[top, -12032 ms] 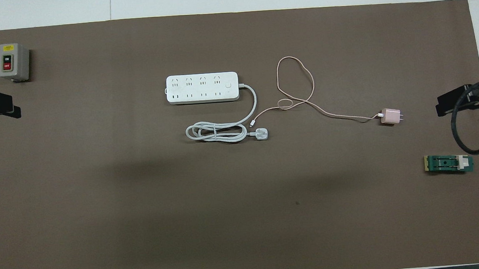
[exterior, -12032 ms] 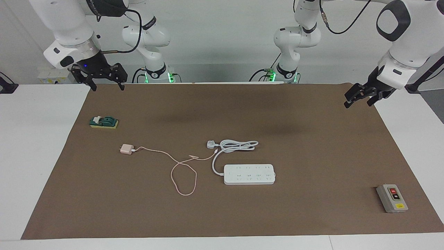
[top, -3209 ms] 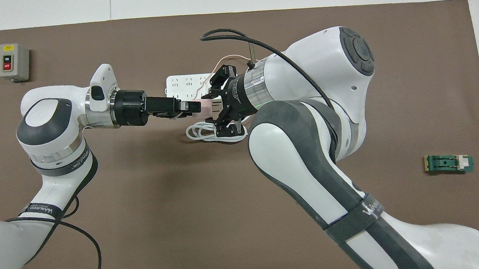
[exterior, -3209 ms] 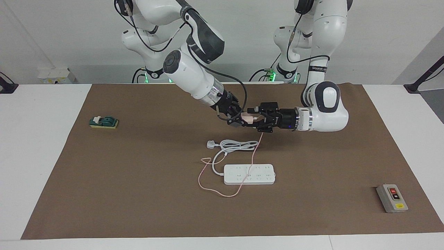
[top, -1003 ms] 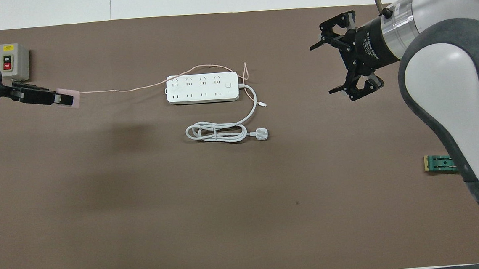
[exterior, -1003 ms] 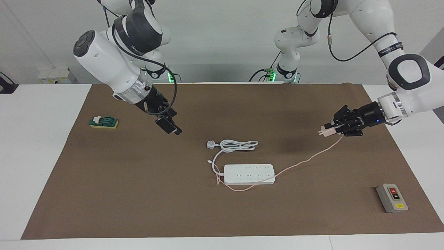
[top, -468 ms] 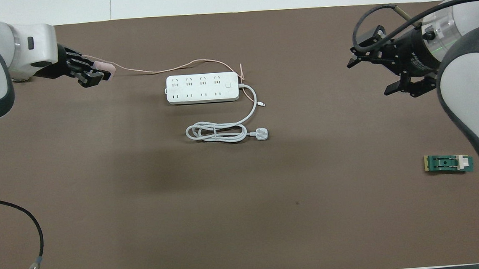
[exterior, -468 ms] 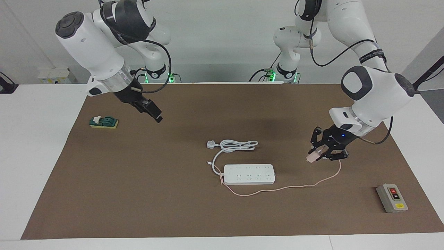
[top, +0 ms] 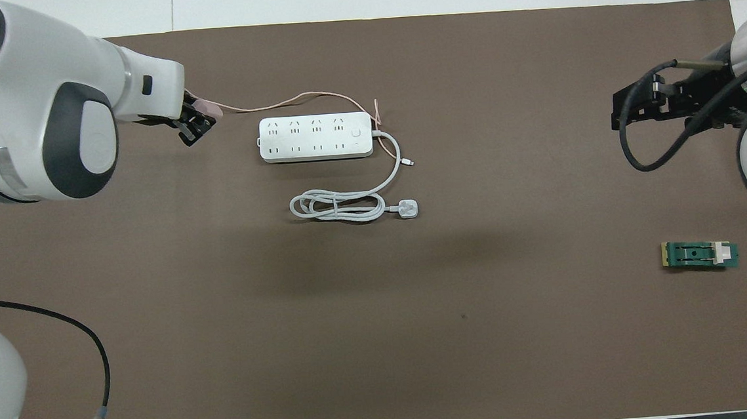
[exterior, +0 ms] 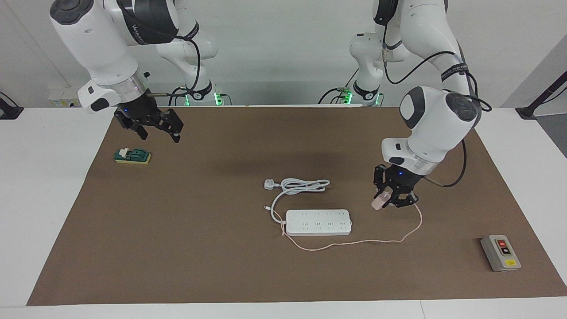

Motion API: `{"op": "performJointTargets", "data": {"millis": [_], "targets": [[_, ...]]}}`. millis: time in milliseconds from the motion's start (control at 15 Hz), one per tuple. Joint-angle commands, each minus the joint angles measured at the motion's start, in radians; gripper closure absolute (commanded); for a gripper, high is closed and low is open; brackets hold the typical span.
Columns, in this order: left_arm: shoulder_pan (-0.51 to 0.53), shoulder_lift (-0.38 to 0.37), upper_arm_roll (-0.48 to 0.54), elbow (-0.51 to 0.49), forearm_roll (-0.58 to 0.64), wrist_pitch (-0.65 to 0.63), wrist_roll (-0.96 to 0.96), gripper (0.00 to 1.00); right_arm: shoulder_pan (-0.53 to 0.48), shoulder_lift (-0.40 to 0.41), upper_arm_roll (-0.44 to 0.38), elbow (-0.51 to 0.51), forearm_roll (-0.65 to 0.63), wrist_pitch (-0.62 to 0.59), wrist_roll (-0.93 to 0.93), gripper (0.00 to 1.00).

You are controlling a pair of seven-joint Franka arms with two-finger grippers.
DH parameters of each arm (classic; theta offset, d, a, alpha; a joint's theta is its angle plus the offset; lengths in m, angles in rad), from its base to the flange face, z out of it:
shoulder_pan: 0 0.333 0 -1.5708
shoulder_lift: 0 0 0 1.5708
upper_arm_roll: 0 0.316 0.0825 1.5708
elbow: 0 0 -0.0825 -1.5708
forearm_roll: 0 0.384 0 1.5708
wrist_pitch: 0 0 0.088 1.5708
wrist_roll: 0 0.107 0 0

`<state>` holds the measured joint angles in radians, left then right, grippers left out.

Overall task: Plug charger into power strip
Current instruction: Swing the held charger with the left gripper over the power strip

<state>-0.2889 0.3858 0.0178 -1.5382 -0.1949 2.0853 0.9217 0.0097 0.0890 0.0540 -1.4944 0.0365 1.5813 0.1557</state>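
Note:
The white power strip (exterior: 318, 222) lies flat on the brown mat, sockets up; it also shows in the overhead view (top: 314, 137). My left gripper (exterior: 392, 201) is shut on the pale pink charger (exterior: 379, 203) and holds it above the mat, just off the strip's end toward the left arm's end of the table. In the overhead view the left gripper (top: 193, 127) and charger (top: 208, 108) show beside that end. The thin pink cable (exterior: 354, 242) trails along the strip's edge farther from the robots. My right gripper (exterior: 153, 127) is open and empty, raised over the mat near the green block.
The strip's thick white cord and three-pin plug (exterior: 269, 184) lie coiled on the side of the strip nearer to the robots. A grey button box (exterior: 500, 253) stands toward the left arm's end. A green block (exterior: 132, 155) lies toward the right arm's end.
My left gripper has carried the charger closer to the strip's end and the cable has slackened. My right gripper has drawn back toward its own end of the table.

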Motion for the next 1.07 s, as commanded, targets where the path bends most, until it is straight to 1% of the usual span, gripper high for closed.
{"op": "performJointTargets", "data": {"millis": [0,134,267,401,468,668,869,1003], "targets": [[-0.053,-0.022,0.016,-0.079,0.049,0.093,0.019,1.00,-0.028,-0.093,0.010,-0.085,-0.043,-0.007,-0.166,0.00],[-0.073,-0.013,0.013,-0.088,0.116,0.122,0.025,1.00,-0.051,-0.113,0.010,-0.089,-0.049,-0.036,-0.221,0.00],[-0.075,-0.002,0.010,-0.088,0.150,0.133,0.070,1.00,-0.057,-0.132,0.010,-0.104,-0.058,-0.060,-0.232,0.00],[-0.076,0.019,0.011,-0.088,0.178,0.168,0.144,1.00,-0.059,-0.175,0.010,-0.162,-0.076,-0.050,-0.235,0.00],[-0.079,0.022,0.011,-0.091,0.193,0.188,0.144,1.00,-0.060,-0.193,0.009,-0.187,-0.076,-0.044,-0.234,0.00],[-0.085,0.033,0.011,-0.121,0.195,0.257,0.149,1.00,-0.065,-0.209,0.009,-0.210,-0.076,-0.046,-0.232,0.00],[-0.093,0.031,0.008,-0.166,0.195,0.294,0.147,1.00,-0.076,-0.210,0.009,-0.213,-0.070,-0.057,-0.222,0.00],[-0.104,0.034,0.008,-0.169,0.195,0.297,0.147,1.00,-0.077,-0.210,0.009,-0.213,-0.058,-0.057,-0.223,0.00]]}}
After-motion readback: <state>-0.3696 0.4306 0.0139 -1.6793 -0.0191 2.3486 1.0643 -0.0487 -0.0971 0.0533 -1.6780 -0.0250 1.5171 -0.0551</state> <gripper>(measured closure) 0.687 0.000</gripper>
